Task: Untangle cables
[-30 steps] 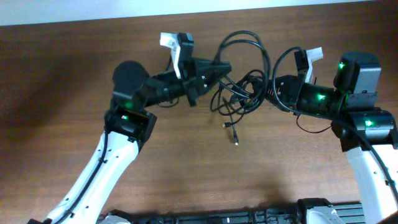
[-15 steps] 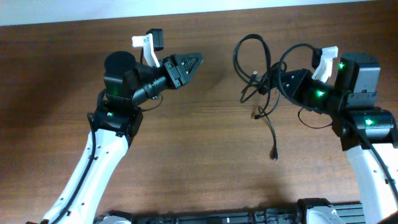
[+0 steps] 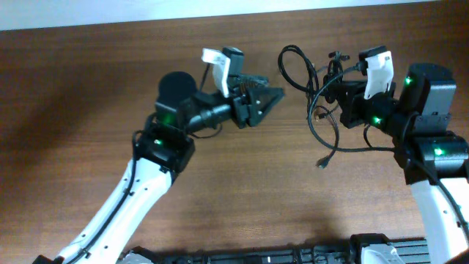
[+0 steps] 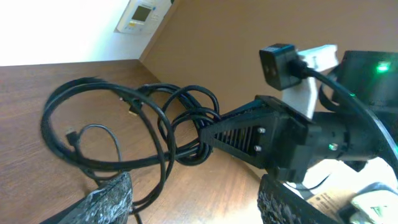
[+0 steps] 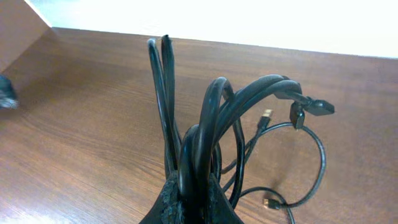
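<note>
The right gripper (image 5: 193, 200) is pressed together on the cables (image 5: 196, 155), pinching the black bundle at the far right of the wooden tabletop (image 3: 73, 110). The loops fan out leftward from it, and one plug end (image 3: 320, 163) trails nearer. Just left of the bundle, the left gripper (image 3: 268, 100) is spread wide, holding nothing and pointing right.

text: none legible | wall panel (image 4: 142, 14): display too small to read
</note>
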